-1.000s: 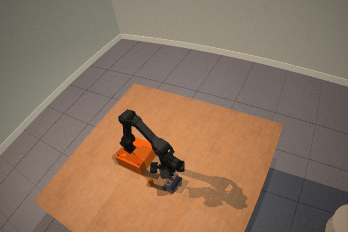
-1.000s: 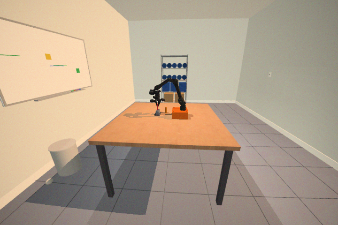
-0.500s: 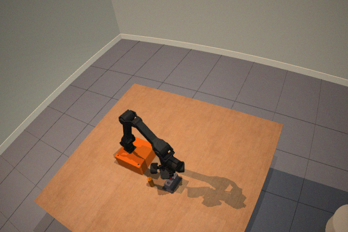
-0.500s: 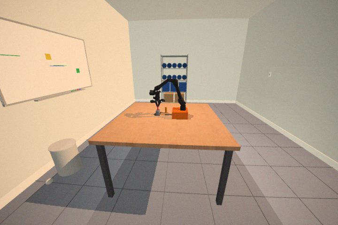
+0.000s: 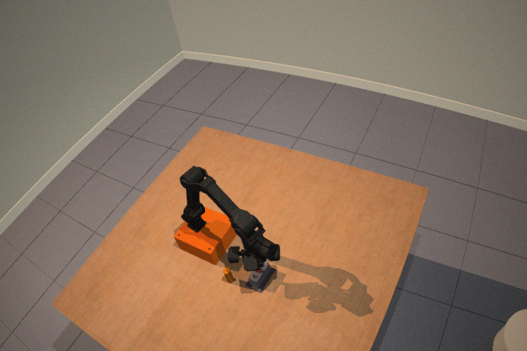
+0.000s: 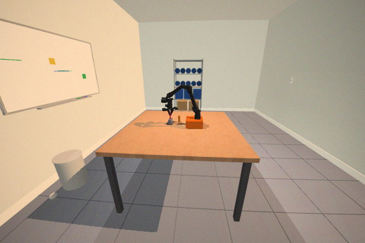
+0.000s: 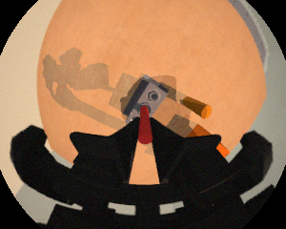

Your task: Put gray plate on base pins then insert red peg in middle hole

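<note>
My gripper (image 6: 170, 113) (image 7: 144, 119) is shut on the upright red peg (image 6: 170, 116) (image 7: 145, 134), above the gray plate. A little of the red peg (image 5: 258, 270) also shows below the fingers in the top view. The gray plate (image 7: 153, 87) (image 5: 253, 280) sits on the dark base (image 7: 135, 98) (image 5: 259, 289) and looks flat. One end hole with a pin in it shows; the other end is mostly hidden by the fingers. The peg's lower end is at the plate's middle hole. I cannot tell whether it is just above it or a little inside.
An orange cylinder (image 5: 228, 276) (image 6: 179, 118) (image 7: 194, 107) stands on the wooden table (image 5: 322, 198) (image 6: 177, 143) between the base and the orange block (image 5: 195, 249) (image 6: 194, 124) that carries the arm. The cylinder is close to my fingers' side.
</note>
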Motion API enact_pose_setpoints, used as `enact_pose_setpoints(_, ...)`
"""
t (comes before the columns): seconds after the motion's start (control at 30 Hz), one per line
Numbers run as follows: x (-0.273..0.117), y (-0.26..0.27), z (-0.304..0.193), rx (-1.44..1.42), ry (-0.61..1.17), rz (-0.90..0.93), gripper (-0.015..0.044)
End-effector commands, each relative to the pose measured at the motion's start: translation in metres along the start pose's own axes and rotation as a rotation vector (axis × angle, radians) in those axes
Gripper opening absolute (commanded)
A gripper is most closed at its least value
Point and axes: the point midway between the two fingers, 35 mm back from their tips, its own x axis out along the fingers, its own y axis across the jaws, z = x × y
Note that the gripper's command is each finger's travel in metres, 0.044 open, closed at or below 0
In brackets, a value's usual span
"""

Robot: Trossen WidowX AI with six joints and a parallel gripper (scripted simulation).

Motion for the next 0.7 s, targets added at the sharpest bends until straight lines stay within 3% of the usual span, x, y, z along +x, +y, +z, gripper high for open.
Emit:
enact_pose_setpoints(0.0, 0.0013, -0.0001, -0.0001, 0.003, 0.001, -0.001, 0.0000)
enact_pose_setpoints(0.67, 0.0016, -0.0003, -0.0007, 0.003, 0.001, -0.001, 0.0000)
